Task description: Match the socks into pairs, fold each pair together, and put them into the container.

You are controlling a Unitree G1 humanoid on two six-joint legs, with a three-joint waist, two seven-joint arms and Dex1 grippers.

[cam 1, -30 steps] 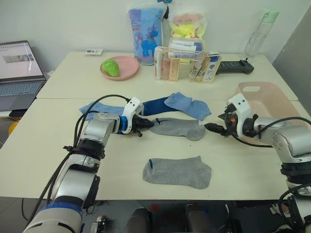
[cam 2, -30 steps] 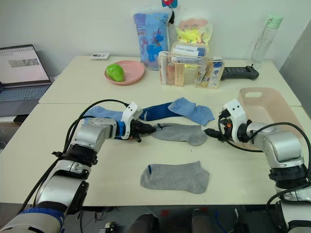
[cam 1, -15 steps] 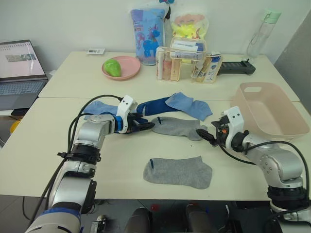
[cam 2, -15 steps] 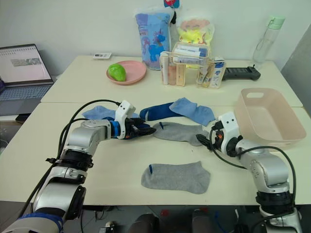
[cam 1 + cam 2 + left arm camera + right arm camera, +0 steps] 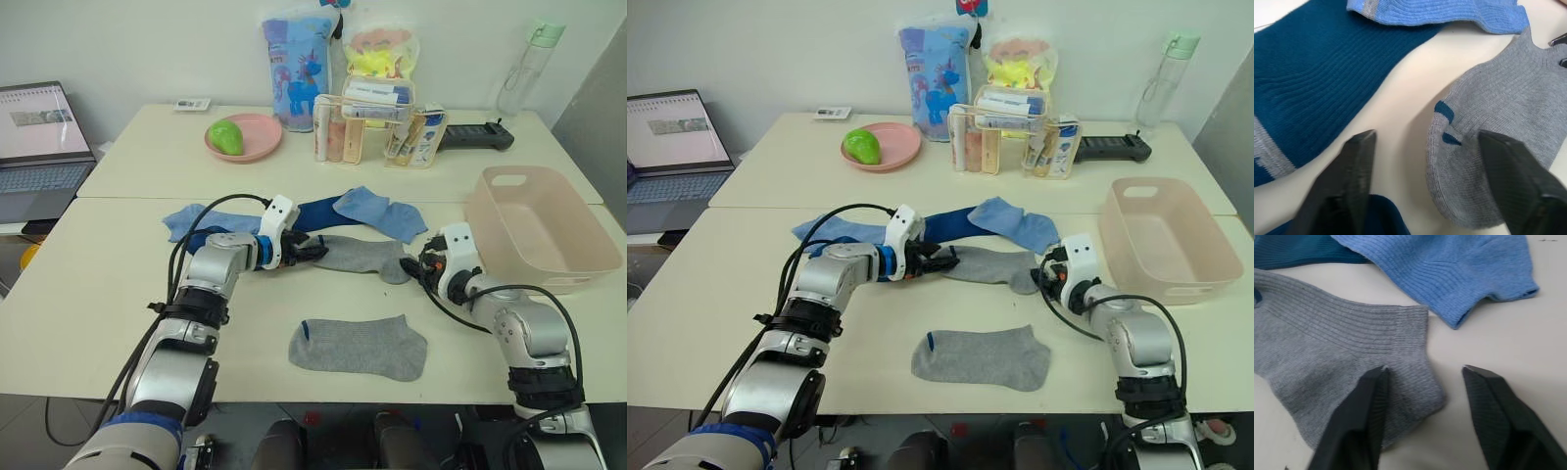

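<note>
Left gripper [image 5: 312,251]: fingers are closing but still apart, nothing grasped; one fingertip [image 5: 1359,147] is lying on bare table between the navy sock and the grey sock, the other [image 5: 1498,147] over the grey fabric

Right gripper [image 5: 423,268]: fingers are closing but still apart; one fingertip [image 5: 1374,382] is touching the grey sock's end, the other [image 5: 1476,379] is resting over bare table

Upper grey sock [image 5: 364,257]: is being spanned between the two grippers, flat on the table, its cuffed end between the left fingers, its opposite end at the right fingers

Navy sock [image 5: 1312,83]: is lying just beside the left fingers, on the outer side of the one on bare table

Light blue sock [image 5: 1449,269]: is lying just beyond the right fingertips, overlapping the navy sock's end

Second light blue sock [image 5: 201,217]: is lying behind the left gripper, partly hidden by the arm

Lower grey sock [image 5: 359,347]: is lying flat, apart from both sets of fingers, nearer the table's front edge

Container [image 5: 578,257]: is standing upright beside the right arm, well clear of its fingers, no socks inside
</note>
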